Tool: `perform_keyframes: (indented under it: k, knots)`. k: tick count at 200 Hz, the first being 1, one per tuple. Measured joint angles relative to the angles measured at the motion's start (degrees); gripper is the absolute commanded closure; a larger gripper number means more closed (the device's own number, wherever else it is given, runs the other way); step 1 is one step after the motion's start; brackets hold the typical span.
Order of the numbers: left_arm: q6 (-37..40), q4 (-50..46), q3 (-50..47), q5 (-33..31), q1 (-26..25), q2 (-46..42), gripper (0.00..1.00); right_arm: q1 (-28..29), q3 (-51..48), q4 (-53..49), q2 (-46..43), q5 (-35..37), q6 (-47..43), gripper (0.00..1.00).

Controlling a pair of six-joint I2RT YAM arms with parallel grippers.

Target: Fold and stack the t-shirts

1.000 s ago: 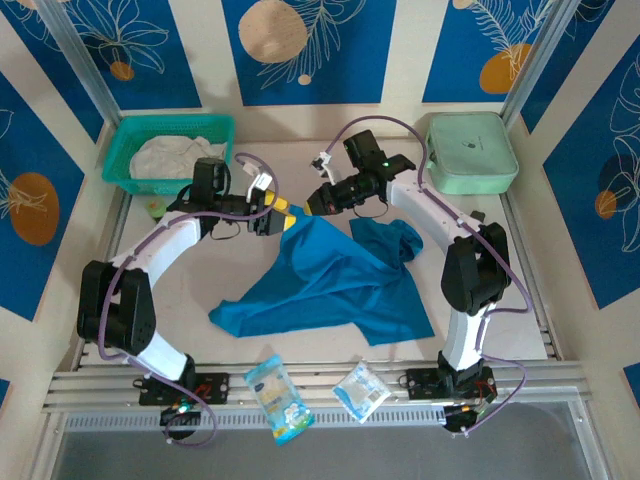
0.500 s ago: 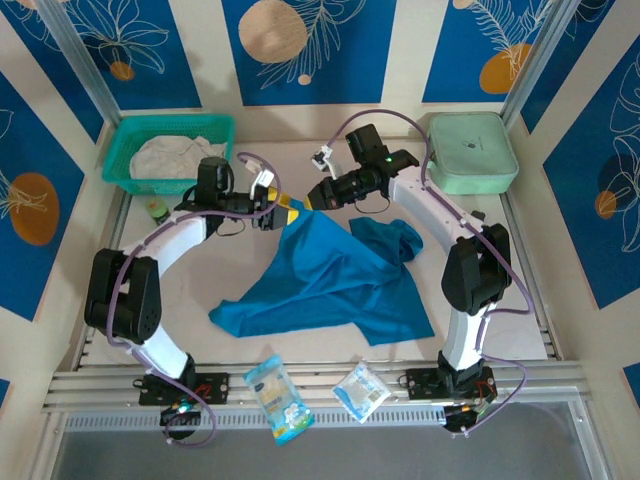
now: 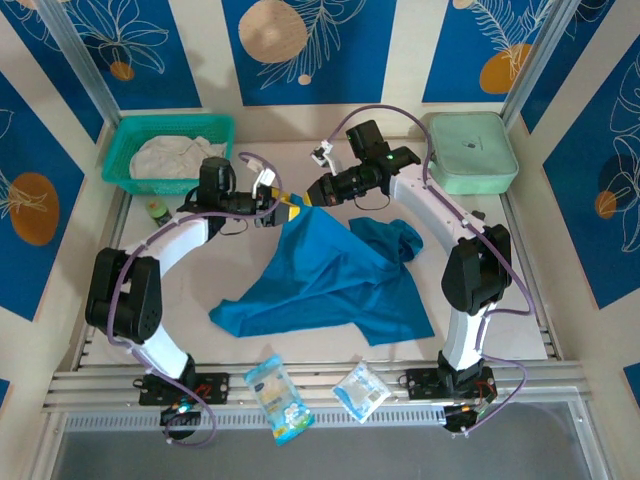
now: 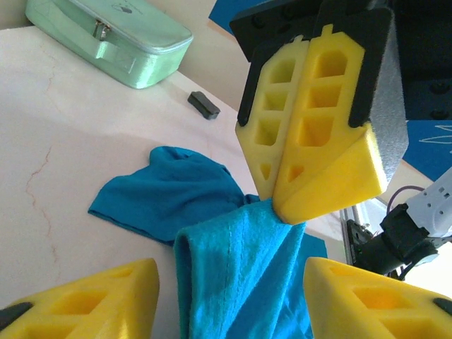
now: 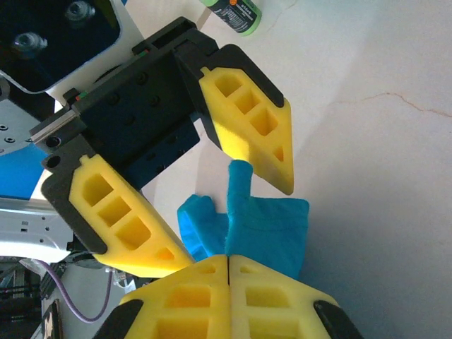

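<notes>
Teal-blue t-shirt is pinched by the clamped right hand; left hand gapes around it, apparently not gripping.

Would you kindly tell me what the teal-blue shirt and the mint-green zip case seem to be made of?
The teal-blue shirt looks like soft matte knit cloth: it drapes in folds. The mint-green zip case seems smooth, slightly glossy plastic or coated fabric, given its sheen and stiff shape.

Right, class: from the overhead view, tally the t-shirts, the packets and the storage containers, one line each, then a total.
T-shirts: 2 (teal-blue t-shirt, off-white t-shirt)
Packets: 2 (left packet, right packet)
Containers: 2 (mesh basket, zip case)
Total: 6
</notes>
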Motion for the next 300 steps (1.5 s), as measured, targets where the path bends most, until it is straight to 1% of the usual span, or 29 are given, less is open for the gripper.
perform_keyframes:
  k: [10,19,24,39,47,66,72,83,89,99,116,139,152,166,181,205,218,232,245,265,300]
  knots:
    - [-0.37,0.35,0.0,-0.02,-0.07,0.28,0.57,0.0,0.0,0.02,0.0,0.02,0.17,1.0]
    - [-1.05,0.76,0.0,0.02,-0.11,0.5,0.68,0.0,0.0,0.0,0.0,0.07,0.22,1.0]
    - [-1.11,1.09,0.0,0.02,-0.17,0.61,0.72,0.0,0.0,0.0,0.0,0.15,0.26,1.0]
    - [-2.51,2.14,0.0,0.04,-0.26,0.9,0.88,0.0,0.0,0.04,0.0,0.39,0.42,1.0]
    - [-3.54,2.64,0.04,-0.02,-0.33,1.07,1.0,0.0,0.0,0.15,0.0,0.63,0.66,1.0]
    - [-5.07,4.55,0.0,-0.24,-0.55,1.44,1.0,-0.09,0.0,0.46,0.02,1.27,1.33,1.0]
    - [-5.53,4.96,0.0,-0.55,-0.63,1.46,1.0,-0.15,0.0,0.5,0.02,1.57,1.57,0.92]
    - [-6.05,5.42,0.0,-1.68,-0.7,1.38,1.0,-0.31,0.0,0.59,0.02,2.54,2.64,0.71]
    - [-6.43,5.35,0.0,-2.78,-0.72,1.22,1.0,-0.48,0.0,0.66,0.02,3.26,3.41,0.63]
    - [-6.43,4.61,0.0,-4.81,-0.74,0.85,1.0,-0.94,-0.04,0.74,0.02,4.76,4.11,0.54]
    - [-5.88,1.14,-0.85,-9.92,-0.76,-1.88,1.0,-2.71,-1.4,0.83,-0.59,8.68,6.93,0.48]
    - [-5.07,-3.39,-4.61,-16.41,-1.03,-9.16,1.0,-7.19,-5.9,-0.37,-3.02,15.39,10.05,0.47]
    - [-4.96,-5.33,-7.5,-19.98,-2.1,-14.38,1.0,-9.86,-8.52,-1.16,-4.35,19.3,11.41,0.47]
    - [-4.9,-7.41,-10.47,-23.74,-4.87,-19.69,1.0,-12.22,-10.56,-2.25,-4.81,23.39,12.22,0.49]
    - [-4.9,-9.14,-12.74,-27.39,-9.11,-23.26,1.0,-12.74,-11.91,-3.17,-4.42,27.02,12.68,0.5]
    - [-5.09,-11.28,-16.61,-33.7,-17.22,-26.23,1.0,-11.17,-12.55,-4.24,-1.7,31.56,12.94,0.53]
    - [-5.57,-12.17,-18.84,-36.74,-20.74,-27.17,1.0,-9.88,-12.94,-4.37,0.7,34.29,13.0,0.53]
    - [-6.6,-13.66,-21.16,-39.82,-23.32,-28.24,1.0,-8.48,-13.18,-4.9,3.48,37.18,13.2,0.54]
    - [-7.63,-15.17,-23.04,-42.42,-24.59,-29.46,1.0,-7.19,-13.31,-5.35,5.79,39.39,13.33,0.53]
    - [-9.16,-17.88,-24.65,-46.18,-25.09,-30.93,1.0,-4.96,-12.59,-6.29,8.87,42.58,13.27,0.53]
    - [-10.6,-21.09,-24.98,-51.01,-25.14,-31.45,1.0,-1.55,-3.93,-8.57,15.91,47.82,12.66,0.54]
